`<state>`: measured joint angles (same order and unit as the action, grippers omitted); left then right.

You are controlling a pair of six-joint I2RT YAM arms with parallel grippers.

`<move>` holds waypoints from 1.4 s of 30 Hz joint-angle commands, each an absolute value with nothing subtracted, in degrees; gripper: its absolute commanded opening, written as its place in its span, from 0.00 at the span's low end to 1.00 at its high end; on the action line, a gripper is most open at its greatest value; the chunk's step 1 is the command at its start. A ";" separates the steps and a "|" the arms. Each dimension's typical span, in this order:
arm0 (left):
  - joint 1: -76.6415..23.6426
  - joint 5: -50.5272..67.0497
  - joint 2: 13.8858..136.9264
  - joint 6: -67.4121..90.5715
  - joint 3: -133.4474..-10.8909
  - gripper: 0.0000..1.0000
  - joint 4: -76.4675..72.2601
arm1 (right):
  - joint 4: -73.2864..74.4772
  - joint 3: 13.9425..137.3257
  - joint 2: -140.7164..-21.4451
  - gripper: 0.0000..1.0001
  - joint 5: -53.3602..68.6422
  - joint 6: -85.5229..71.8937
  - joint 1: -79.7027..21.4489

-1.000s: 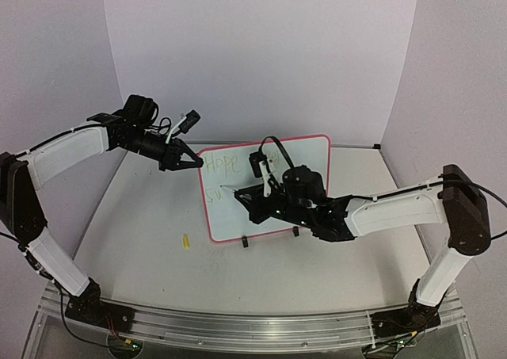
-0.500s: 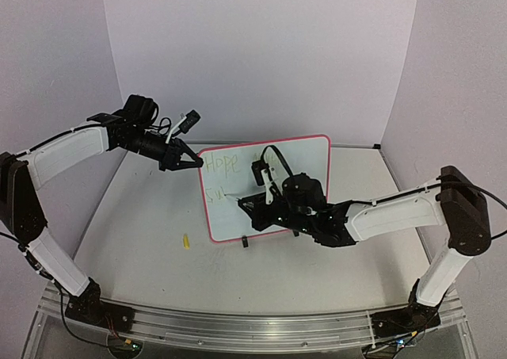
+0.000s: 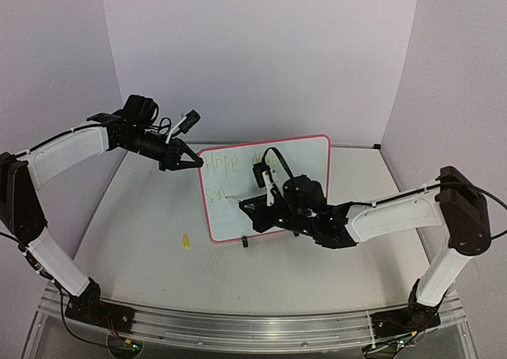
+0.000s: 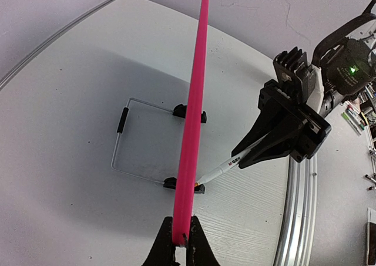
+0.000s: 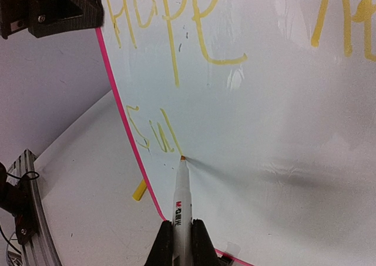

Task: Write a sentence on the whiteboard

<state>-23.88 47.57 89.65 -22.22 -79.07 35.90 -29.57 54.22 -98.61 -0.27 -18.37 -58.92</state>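
The whiteboard (image 3: 230, 216) stands upright mid-table, white with a pink frame. My left gripper (image 3: 192, 162) is shut on its upper left corner; in the left wrist view the pink edge (image 4: 194, 131) runs up from between those jaws (image 4: 181, 239). My right gripper (image 3: 252, 206) is shut on a white marker (image 5: 181, 195), whose tip touches the board (image 5: 264, 101). The sentence shows in yellow: "Hope" (image 5: 170, 19) on the top line, more letters (image 5: 346, 19) to its right, and "Su" (image 5: 153, 137) on the second line, just at the tip.
A yellow marker cap (image 3: 186, 240) lies on the table left of the board. Black clip feet (image 3: 246, 242) hold the board's bottom edge. A wire stand (image 4: 126, 142) lies behind the board. An aluminium rail (image 3: 238, 327) runs along the near table edge.
My right arm has dropped a little and shifted along the board, and the marker tip has drawn down the second line. The left arm has not moved.
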 commanded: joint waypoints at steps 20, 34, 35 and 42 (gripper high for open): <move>-25.93 45.20 91.40 -23.29 -78.45 0.00 39.02 | -35.47 52.84 -96.02 0.00 -6.07 -19.68 -58.58; -26.10 45.09 91.39 -23.29 -78.40 0.00 39.02 | -37.43 50.48 -91.63 0.00 -0.26 -17.78 -58.55; -26.10 45.11 91.43 -23.27 -78.40 0.00 39.02 | -37.44 50.53 -91.17 0.00 0.59 -17.57 -58.57; -26.10 45.14 91.61 -23.27 -78.46 0.00 39.02 | -36.17 53.24 -93.16 0.00 0.63 -16.79 -58.59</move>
